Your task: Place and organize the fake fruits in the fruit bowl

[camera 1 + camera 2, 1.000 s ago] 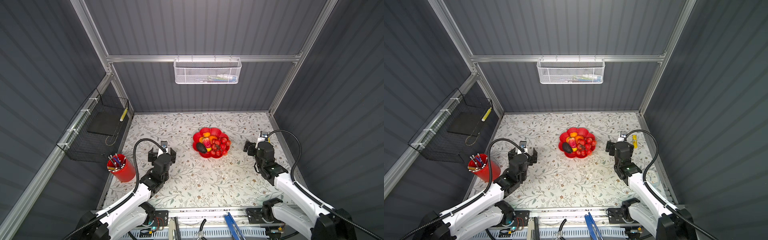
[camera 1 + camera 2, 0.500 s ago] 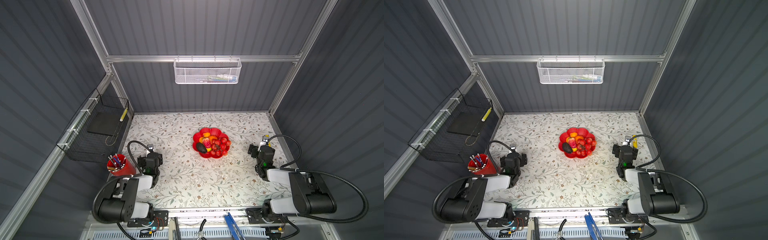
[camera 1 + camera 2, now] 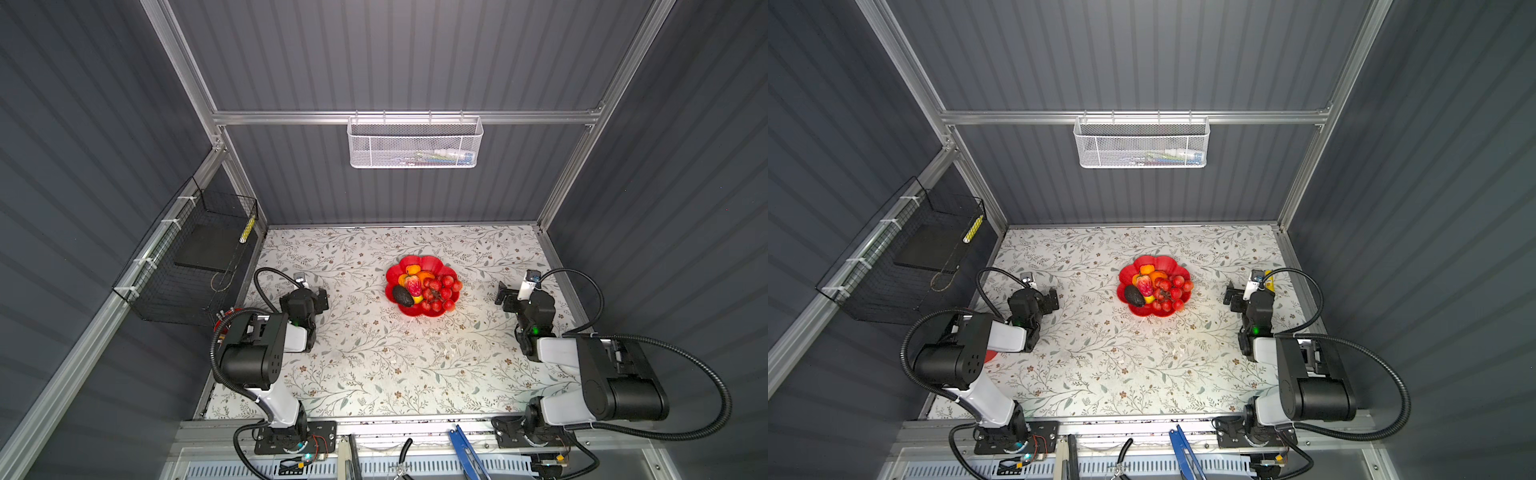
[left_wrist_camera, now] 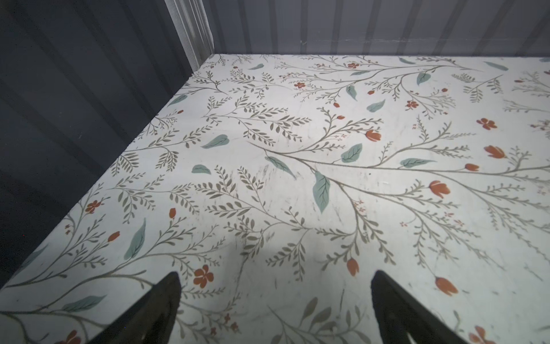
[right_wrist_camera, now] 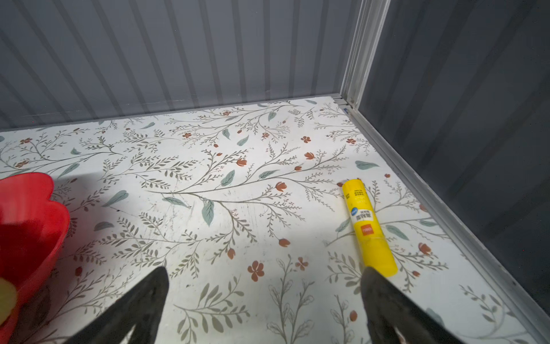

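Fruit bowl, seemingly full, centres floral table; left tool and right tool agape.

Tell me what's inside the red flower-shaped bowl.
The fruit bowl holds an avocado, a strawberry, a grape bunch and orange fruit. The pile covers the bowl's centre, so anything underneath is hidden.

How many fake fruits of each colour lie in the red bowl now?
Red: 2, grape bunch, strawberry
Orange: 2, round orange, paler orange fruit
Yellow: 1, yellow fruit
Dark: 1, avocado
Total: 6, all in the fruit bowl
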{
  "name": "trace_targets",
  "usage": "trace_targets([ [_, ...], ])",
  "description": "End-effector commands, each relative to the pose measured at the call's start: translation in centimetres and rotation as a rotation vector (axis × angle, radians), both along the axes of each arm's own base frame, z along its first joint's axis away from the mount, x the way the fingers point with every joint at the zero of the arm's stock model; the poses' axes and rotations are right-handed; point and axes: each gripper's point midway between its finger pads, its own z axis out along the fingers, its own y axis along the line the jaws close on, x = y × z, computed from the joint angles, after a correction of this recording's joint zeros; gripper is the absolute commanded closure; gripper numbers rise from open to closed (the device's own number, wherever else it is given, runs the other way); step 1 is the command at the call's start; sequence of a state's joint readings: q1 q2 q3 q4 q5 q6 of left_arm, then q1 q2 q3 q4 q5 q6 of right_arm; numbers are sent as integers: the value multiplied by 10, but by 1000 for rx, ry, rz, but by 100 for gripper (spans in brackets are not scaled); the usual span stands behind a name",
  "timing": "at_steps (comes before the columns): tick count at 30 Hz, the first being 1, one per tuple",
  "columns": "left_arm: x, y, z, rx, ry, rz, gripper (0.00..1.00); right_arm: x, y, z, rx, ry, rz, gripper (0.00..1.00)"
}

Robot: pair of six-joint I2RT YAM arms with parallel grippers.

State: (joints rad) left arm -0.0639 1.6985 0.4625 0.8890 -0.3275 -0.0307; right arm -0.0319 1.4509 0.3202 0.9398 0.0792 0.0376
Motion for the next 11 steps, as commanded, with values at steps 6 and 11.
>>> trace_targets([
  [6, 2, -5, 3, -16, -29, -24, 0, 5, 3, 6, 13, -26, 28, 1],
  [11, 3, -9, 2, -5, -24, -38, 0, 3, 8, 7, 8, -34, 62, 1],
])
